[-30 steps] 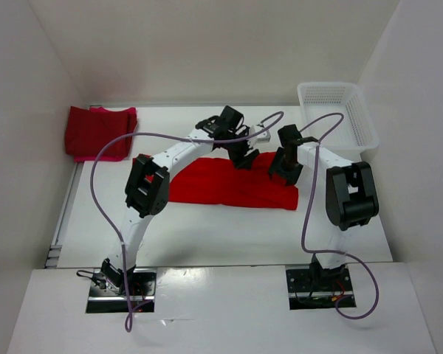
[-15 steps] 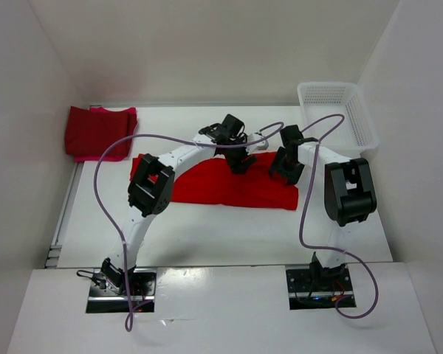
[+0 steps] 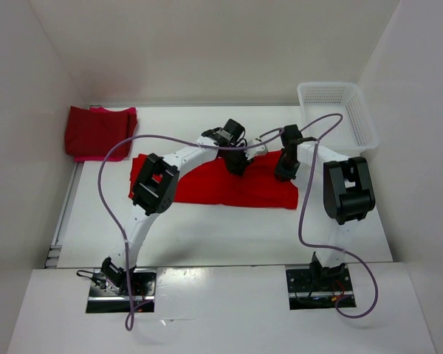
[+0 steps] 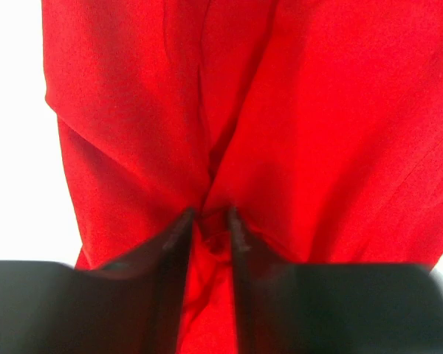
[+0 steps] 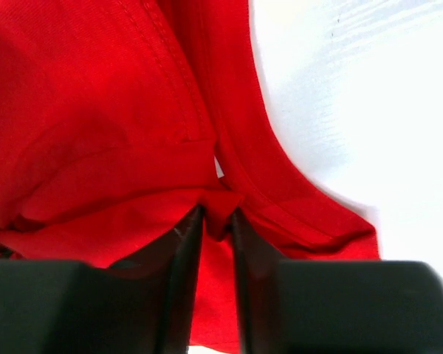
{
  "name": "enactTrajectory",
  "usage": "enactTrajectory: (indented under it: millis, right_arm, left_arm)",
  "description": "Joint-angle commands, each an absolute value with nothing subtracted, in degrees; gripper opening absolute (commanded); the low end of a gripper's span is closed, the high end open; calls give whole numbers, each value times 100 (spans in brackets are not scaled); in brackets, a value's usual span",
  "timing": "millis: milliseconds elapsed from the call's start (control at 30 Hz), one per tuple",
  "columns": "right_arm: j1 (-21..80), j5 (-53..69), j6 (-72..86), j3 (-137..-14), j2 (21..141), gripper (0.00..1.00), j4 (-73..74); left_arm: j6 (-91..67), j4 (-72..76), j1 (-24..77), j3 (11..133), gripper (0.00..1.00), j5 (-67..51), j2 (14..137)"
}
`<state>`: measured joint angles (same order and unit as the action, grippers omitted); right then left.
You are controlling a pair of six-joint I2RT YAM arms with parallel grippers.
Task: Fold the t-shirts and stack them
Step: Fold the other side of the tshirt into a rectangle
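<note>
Two folded t-shirts lay stacked. One bright red t-shirt lay unfinished. The left pincer and right pincer each pinched its cloth.

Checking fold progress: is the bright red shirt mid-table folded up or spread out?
Partly folded: the bright red shirt lies as a wide band, wider than the folded pile.

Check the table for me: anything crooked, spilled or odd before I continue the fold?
Nothing serious. Left hand and right hand each pinch the bright red t-shirt cleanly. Only blemish: at far left, the pink t-shirt peeks out from under the maroon t-shirt folded on it.
</note>
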<state>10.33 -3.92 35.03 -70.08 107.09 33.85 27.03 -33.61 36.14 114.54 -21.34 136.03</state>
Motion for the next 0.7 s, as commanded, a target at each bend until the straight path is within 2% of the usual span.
enactTrajectory:
  millis: [0,100,167,333,667]
  right_arm:
    - [993,-606,3463,-7304,10749,23,3296]
    - [993,-790,3463,-7356,10565,17,3436]
    - [993,-869,3410,-7409,10424,13,3507]
    - [993,-932,3357,-7409,10204,2,3560]
    - [993,-1002,3305,-7699,10099,0,3683]
  left_arm:
    - [2813,-3410,3604,11663,27,-2250,13667]
    - [2752,-3410,3604,11663,10,-2250,13614]
    - [2751,-3288,3604,11663,6,-2250,13430]
    - [2698,-3146,3604,11540,5,-2303,13201]
    - [2584,-3261,3604,11716,4,-2303,13078]
